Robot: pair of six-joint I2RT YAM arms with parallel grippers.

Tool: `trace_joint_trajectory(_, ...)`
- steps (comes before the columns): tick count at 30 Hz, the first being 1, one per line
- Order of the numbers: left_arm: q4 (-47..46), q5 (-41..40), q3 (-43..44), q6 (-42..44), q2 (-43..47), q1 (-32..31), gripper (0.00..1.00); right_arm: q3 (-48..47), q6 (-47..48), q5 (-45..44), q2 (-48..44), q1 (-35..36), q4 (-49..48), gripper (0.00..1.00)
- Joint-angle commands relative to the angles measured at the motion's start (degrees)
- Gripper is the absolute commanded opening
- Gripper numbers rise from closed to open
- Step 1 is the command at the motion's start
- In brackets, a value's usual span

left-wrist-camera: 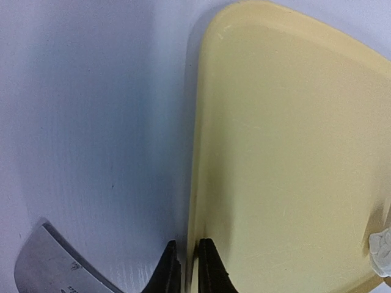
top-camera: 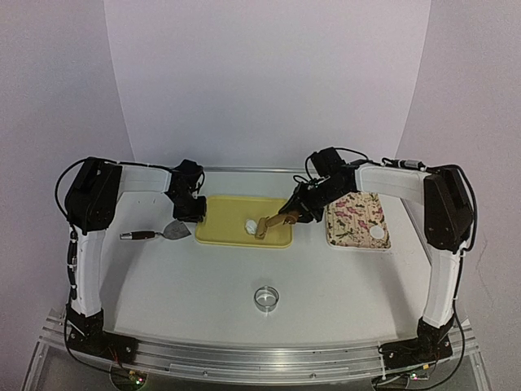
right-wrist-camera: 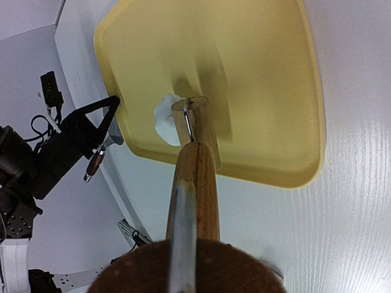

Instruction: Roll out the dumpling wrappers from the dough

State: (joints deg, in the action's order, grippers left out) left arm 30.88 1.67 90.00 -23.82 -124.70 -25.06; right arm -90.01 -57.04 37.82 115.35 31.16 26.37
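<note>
A small white lump of dough (top-camera: 251,223) (right-wrist-camera: 164,116) lies on the yellow tray (top-camera: 224,224) (right-wrist-camera: 256,73). My right gripper (top-camera: 299,212) is shut on the handle of a wooden roller (top-camera: 273,224) (right-wrist-camera: 194,177), whose head rests against the dough. My left gripper (top-camera: 193,213) (left-wrist-camera: 188,244) pinches the yellow tray's (left-wrist-camera: 287,152) left rim, one finger outside and one inside. The dough (left-wrist-camera: 382,250) shows at the right edge of the left wrist view. One dumpling wrapper (top-camera: 377,234), a white disc, lies on the patterned tray (top-camera: 356,213) at right.
A metal scraper (top-camera: 175,231) (left-wrist-camera: 52,268) with a wooden handle lies on the table just left of the yellow tray, close to my left gripper. A shiny ring cutter (top-camera: 266,296) sits at the front centre of the table.
</note>
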Motion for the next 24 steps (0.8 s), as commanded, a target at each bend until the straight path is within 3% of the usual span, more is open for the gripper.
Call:
trace_joint_trajectory(1, 0.5, 0.3, -1.6, 1.0, -1.5, 0.3, 0.01, -4.8, 0.7, 1.7, -4.6, 0.3, -1.6, 0.00)
trace_joint_trajectory(11, -1.6, 1.3, -7.5, 0.1, 2.1, -0.3, 0.00, -7.5, 0.9, 3.2, -3.6, 0.6, -1.6, 0.00)
trace_joint_trajectory(24, -1.7, 1.1, -7.9, -0.4, 2.4, -1.1, 0.00, -5.5, 1.1, 0.9, -0.9, 0.6, -1.5, 0.00)
